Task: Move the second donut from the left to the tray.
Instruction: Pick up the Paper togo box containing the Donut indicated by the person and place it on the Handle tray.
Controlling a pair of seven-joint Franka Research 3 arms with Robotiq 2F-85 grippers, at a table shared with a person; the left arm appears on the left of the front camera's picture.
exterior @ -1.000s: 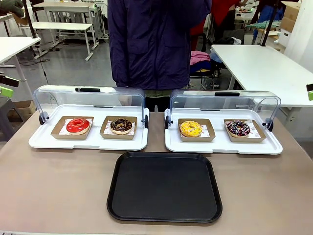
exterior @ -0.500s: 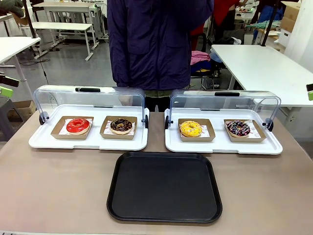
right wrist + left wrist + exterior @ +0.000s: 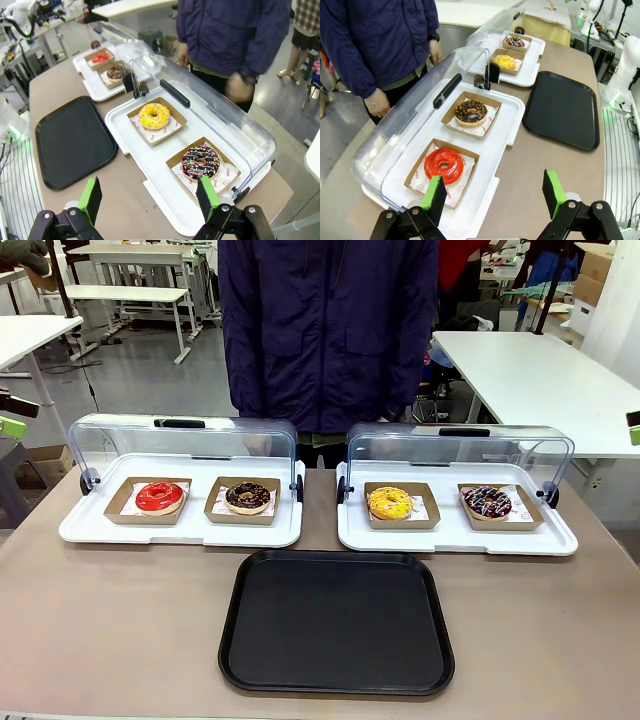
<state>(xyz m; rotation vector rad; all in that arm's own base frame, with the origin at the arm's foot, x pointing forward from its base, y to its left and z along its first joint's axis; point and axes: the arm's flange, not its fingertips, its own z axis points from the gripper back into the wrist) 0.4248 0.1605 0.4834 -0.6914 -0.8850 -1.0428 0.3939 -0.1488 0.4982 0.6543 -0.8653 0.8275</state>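
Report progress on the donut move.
Done: only the clear lids stand raised. In hand: nothing; left gripper and right gripper are open, empty. Left: the dark chocolate-glazed ring donut with tan crumbs sits in its brown cardboard tray, not on the flat black plastic tray.

- Table (image 3: 120, 640), near side: lying open to the left and right of the black tray (image 3: 336, 625), which is offering free approach from above over a low rim.
- Left display tray (image 3: 180, 532): clear lid (image 3: 180, 445) standing swung back, walling off the far side. The near side is lying open.
- Chocolate crumb donut (image 3: 248, 497): sitting in a low-walled cardboard tray (image 3: 243, 520), open from above. The red donut (image 3: 160, 497) is crowding just beside it on the left, and a black lid hinge (image 3: 298, 483) is standing to the right.
- Right display tray (image 3: 455, 538): lid (image 3: 460, 445) likewise blocking the far side.
- Between the display trays: a narrow strip of table running near to far.
- Person (image 3: 325, 330): standing at the far edge, closing that approach.
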